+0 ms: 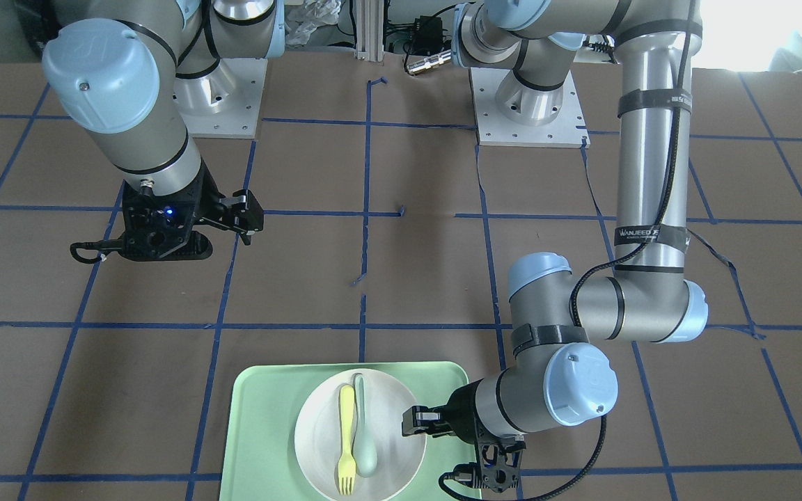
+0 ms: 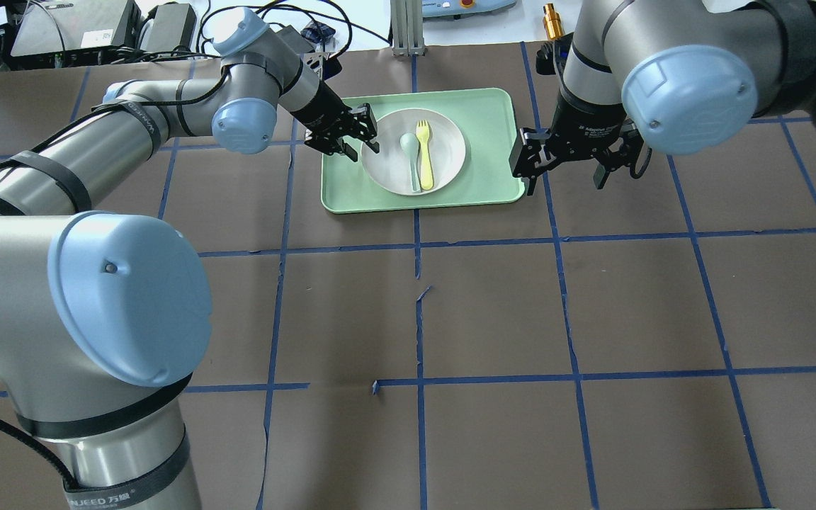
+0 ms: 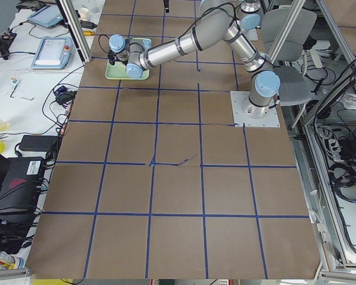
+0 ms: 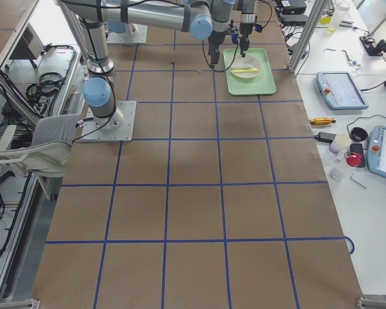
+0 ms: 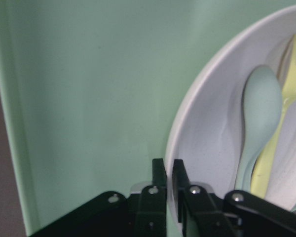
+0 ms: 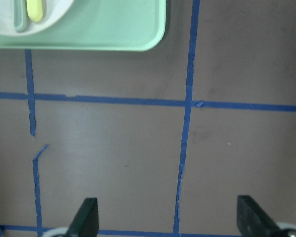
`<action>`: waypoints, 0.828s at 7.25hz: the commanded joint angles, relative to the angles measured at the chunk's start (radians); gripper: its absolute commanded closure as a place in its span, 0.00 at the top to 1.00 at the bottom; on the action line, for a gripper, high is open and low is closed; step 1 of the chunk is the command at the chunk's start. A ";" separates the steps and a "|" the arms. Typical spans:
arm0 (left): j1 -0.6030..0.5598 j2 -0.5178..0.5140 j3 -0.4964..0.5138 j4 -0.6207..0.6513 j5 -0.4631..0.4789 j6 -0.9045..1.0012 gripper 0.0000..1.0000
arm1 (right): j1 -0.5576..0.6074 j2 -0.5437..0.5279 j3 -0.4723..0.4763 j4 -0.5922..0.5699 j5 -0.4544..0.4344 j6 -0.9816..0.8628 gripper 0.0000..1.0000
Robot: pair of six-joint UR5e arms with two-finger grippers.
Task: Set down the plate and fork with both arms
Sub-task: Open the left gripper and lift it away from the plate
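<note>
Brown paper gridded with blue tape (image 2: 420,333) covers the table (image 2: 493,304). The left gripper (image 5: 167,173) has its black fingers opening around the rim of the plate (image 5: 207,118), at its 9 o'clock in the overhead view. Round, smooth and off-white, the plate lies on a matte mint-green tray (image 2: 493,113). On it the pale-yellow fork (image 2: 424,156) runs 12 to 6, tines at 12, a grey-green spoon (image 2: 410,152) just beside it at 9. The right gripper (image 6: 170,212), fingers spread wide and empty, hovers at the tray's 3 o'clock.
</note>
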 commanded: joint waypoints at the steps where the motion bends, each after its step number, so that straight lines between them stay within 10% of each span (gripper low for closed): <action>1: 0.035 0.067 -0.009 -0.015 0.103 0.072 1.00 | 0.013 0.116 -0.080 -0.160 0.009 -0.003 1.00; 4: 0.159 0.201 -0.036 -0.264 0.318 0.353 1.00 | 0.097 0.346 -0.301 -0.208 0.009 0.045 0.85; 5: 0.178 0.230 -0.064 -0.268 0.319 0.361 1.00 | 0.121 0.420 -0.324 -0.246 0.009 0.043 0.57; 6: 0.179 0.247 -0.100 -0.265 0.322 0.363 1.00 | 0.129 0.483 -0.329 -0.356 0.027 0.045 0.62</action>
